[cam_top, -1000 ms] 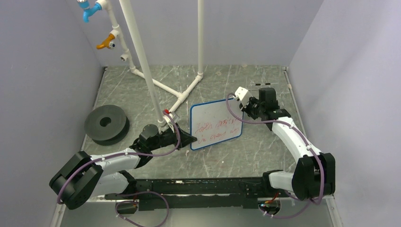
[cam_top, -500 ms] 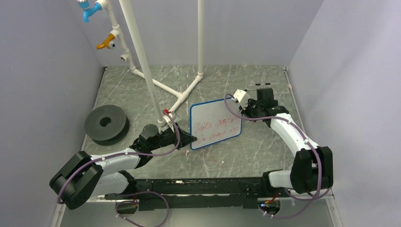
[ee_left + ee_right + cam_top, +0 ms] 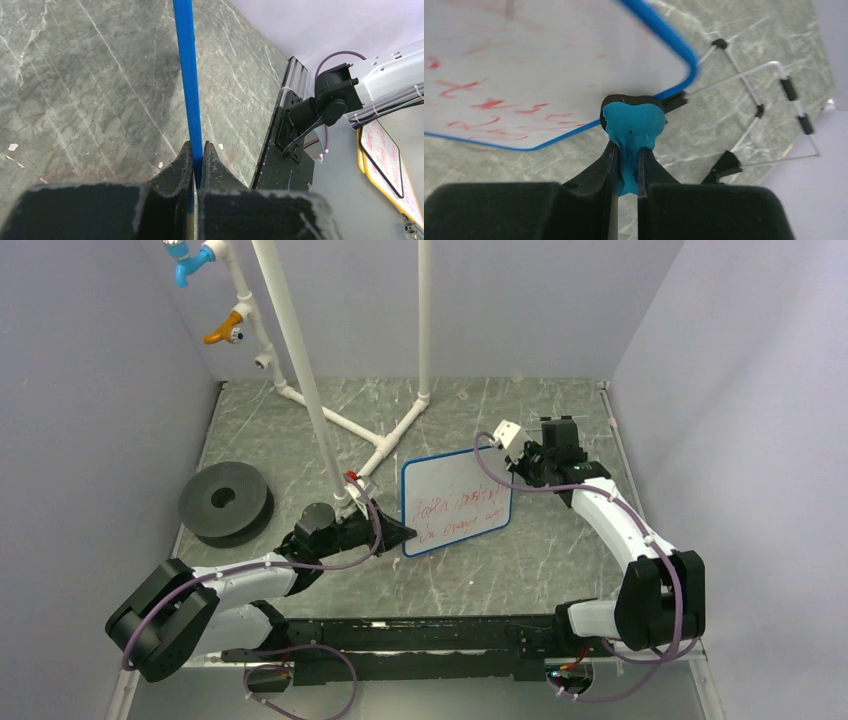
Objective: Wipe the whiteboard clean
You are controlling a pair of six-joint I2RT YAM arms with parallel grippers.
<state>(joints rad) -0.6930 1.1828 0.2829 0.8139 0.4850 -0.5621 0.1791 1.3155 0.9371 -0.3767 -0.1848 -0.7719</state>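
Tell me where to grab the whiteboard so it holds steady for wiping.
Pinch the thin blue rim near its near left corner, edge-on from the left. The whiteboard is a thin flat sheet, so only its edge suits a pinch, and this leaves the red writing uncovered. The left hand is shut on it there.

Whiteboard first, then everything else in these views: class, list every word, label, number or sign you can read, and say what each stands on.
Whiteboard: two lines of red handwriting, too small and scrawled to read from above, and blurred in the right wrist view.
Yellow-rimmed sign at the edge of the left wrist view: red print, too small to read.
No other text, brand or number is visible.
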